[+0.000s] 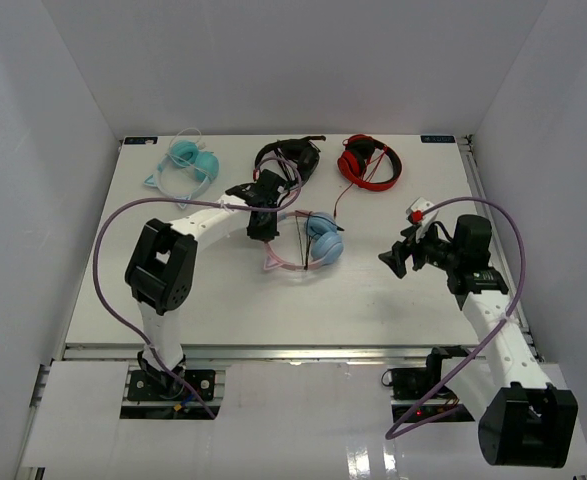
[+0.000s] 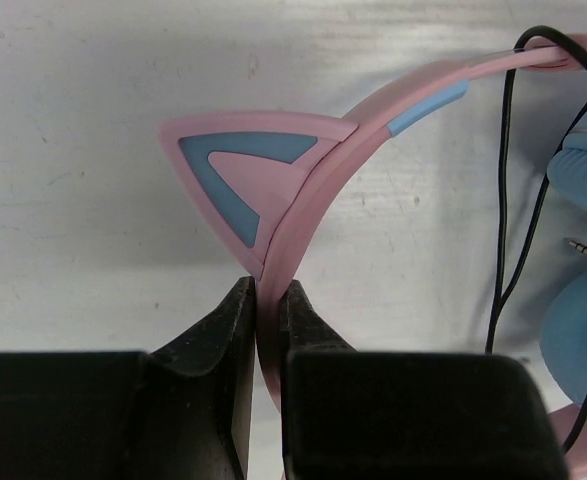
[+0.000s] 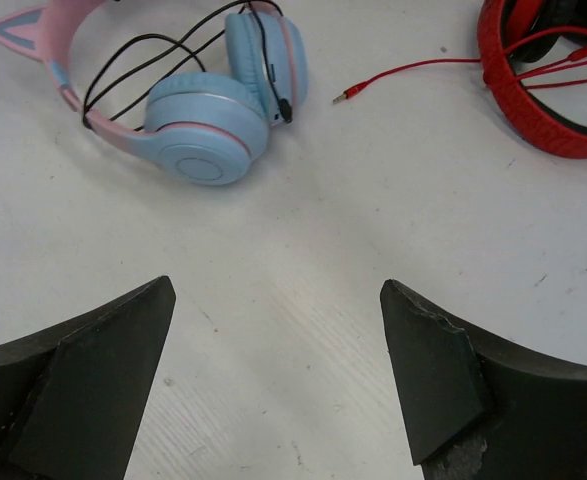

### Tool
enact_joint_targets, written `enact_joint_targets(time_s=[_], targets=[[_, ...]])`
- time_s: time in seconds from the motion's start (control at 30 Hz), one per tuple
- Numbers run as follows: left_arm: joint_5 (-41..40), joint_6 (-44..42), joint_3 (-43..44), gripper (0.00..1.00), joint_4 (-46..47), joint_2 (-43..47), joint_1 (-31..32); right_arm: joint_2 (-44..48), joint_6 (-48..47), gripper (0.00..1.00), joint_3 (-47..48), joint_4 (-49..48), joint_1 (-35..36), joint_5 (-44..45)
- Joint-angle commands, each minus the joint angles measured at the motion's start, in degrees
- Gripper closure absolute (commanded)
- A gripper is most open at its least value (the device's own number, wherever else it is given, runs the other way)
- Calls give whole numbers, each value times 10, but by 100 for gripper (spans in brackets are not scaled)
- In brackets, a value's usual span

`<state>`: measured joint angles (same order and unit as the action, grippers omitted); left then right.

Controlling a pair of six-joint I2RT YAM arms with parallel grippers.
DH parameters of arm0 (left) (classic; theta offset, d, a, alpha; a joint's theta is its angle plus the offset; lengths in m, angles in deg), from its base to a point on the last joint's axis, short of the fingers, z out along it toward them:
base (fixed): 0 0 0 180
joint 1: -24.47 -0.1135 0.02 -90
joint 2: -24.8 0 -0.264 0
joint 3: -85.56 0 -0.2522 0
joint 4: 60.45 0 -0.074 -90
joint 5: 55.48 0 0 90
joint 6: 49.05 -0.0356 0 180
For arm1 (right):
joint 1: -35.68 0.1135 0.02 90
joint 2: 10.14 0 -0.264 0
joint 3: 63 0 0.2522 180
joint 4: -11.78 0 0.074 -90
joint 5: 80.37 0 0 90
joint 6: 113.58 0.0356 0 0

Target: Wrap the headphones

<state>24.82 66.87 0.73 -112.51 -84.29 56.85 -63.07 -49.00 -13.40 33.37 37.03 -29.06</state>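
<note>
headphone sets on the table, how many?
4: teal pair far left; black pair far middle; red pair far right; pink-and-blue pair at centre, headband pinched in the left tool. None look hidden.

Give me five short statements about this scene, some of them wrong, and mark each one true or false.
1. The left gripper is shut on the pink headband, beside a cat ear. True.
2. The right gripper holds the dark cable. False: it is open above the table and holds nothing.
3. The red headphones lie at the table's near left corner. False: they lie at the far side, right of the black headphones.
4. The dark cable loops across the blue-and-pink headphones. True.
5. The teal cat-ear headphones lie at the far left. True.
</note>
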Motion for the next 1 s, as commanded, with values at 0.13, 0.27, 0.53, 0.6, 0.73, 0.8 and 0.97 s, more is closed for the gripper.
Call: enact_joint_targets(time_s=[0.13,0.27,0.53,0.6,0.73,0.8,0.97], targets=[[-1,50,31,49,54,-11,4,56,58,10,-46,-44,-37,-51],[24,26,11,15,61,21,4,61,107,10,-50,-41,-52,-4],[147,-89,-147,2,139,271,4,88,194,10,-47,-14,-57,99],[182,-126,-209,2,170,343,4,94,219,10,-48,-10,-57,145],[206,-171,-333,2,224,514,3,91,249,10,-28,14,-57,235],[201,-182,-376,2,231,558,3,90,262,10,-21,25,-57,257],[187,-185,-443,2,228,651,2,106,262,10,-28,21,-57,283]])
